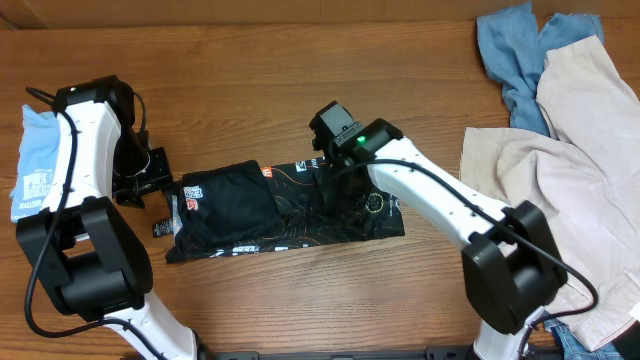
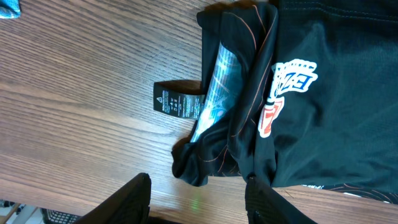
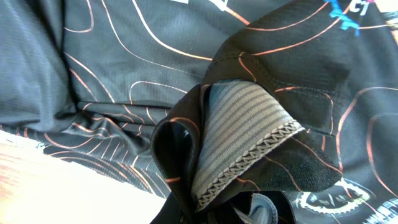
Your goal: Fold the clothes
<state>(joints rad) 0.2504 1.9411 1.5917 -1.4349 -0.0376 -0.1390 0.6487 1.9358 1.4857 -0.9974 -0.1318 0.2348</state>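
Black garment (image 1: pixel 285 212): lies flat-ish at table centre, long axis left to right, thin orange contour lines and white lettering on it. Its left part is doubled over itself, with a red-and-white logo (image 2: pixel 287 87) on the upper layer. A small black care tag (image 2: pixel 177 99) sticks out of the left edge onto bare wood.

Right gripper (image 3: pixel 249 214): raised over the garment's middle-right area. The wrist view shows a bunched fold rising from the fingers, with a grey ribbed band (image 3: pixel 242 134) turned outward. The fingers are mostly buried in cloth, and the gripper reads as pinched closed on that fold.

Left gripper (image 2: pixel 199 204): just off the garment's left end, fingers spread apart and holding nothing. One finger is over wood; the other is at the fabric edge.

Other clothes:
- A light blue garment (image 1: pixel 35 160) with white print is at the far left, beside the left arm.
- A blue garment (image 1: pixel 515 50) is at the top right corner.
- A beige garment (image 1: pixel 565 150) partly overlaps the blue one and spreads down the right side.

All of it sits on the wooden table (image 1: pixel 250 60).
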